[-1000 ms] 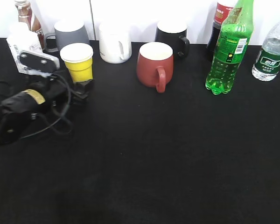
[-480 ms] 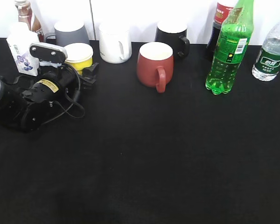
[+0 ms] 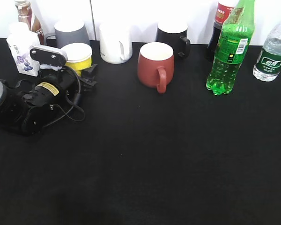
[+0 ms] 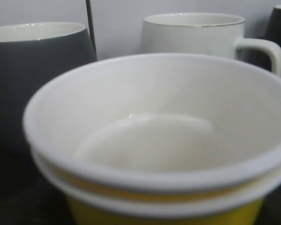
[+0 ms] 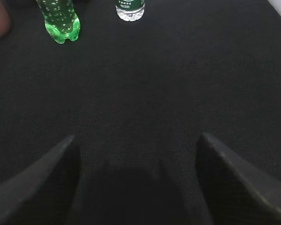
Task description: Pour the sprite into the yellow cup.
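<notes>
1. Since a second ago, left hand (image 3: 86, 77) has pushed in around cup (image 3: 77, 56); grip state unclear.
2. Right hand (image 5: 136, 154) hangs open, facing sprite (image 3: 228, 49), upright at surface's (image 3: 154, 154) back right.

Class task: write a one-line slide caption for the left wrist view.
Close-up of the empty yellow cup, white inside, with a grey mug and a white mug behind it.
</notes>
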{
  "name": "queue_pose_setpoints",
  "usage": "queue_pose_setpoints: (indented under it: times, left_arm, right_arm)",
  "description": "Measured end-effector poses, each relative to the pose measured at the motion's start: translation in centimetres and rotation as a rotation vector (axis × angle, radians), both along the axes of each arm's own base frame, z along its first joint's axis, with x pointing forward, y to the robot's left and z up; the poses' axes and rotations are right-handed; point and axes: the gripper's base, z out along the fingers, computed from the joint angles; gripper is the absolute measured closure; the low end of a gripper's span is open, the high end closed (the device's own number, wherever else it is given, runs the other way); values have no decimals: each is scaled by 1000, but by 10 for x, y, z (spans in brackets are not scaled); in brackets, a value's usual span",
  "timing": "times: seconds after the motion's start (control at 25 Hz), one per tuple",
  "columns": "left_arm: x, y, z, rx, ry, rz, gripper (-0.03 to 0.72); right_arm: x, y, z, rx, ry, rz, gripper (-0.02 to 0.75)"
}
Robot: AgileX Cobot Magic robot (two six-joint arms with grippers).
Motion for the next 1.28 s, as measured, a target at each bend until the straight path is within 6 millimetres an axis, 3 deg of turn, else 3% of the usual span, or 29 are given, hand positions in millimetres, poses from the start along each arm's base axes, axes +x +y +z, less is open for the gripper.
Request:
queue_pose_setpoints:
  times: [0.12,0.28,0.4,0.48,0.6,0.68,0.84,1.0,1.16,1.28]
  left_arm:
    - [-1,-2,0,7,-5,-21,261]
    - [-6,-4,8,7,-46,-63,272]
    - [-39,4,44,12,-69,-96,272]
    - [-73,11,69,31,-88,-151,272]
    - [-113,18,80,60,-82,-219,272]
    - [-125,18,81,71,-94,-269,272]
    - [-129,15,81,87,-103,-322,272]
    - [-129,15,80,87,-105,-326,272]
    - [-130,15,80,86,-103,-326,272]
    - [-130,15,80,85,-102,-326,272]
  right_arm:
    - [0,0,0,0,0,0,152]
    - [0,0,0,0,0,0,152]
    - [3,0,5,-1,-15,0,152]
    - [15,0,27,-5,-169,0,152]
    - [59,-2,37,-15,-347,-1,152]
    - [91,-2,36,-18,-402,1,152]
    - [151,-3,28,-27,-412,6,152]
    - [206,-4,8,-25,-464,11,152]
    - [242,-1,-31,7,-386,41,152]
    - [254,24,-53,-15,-331,196,152]
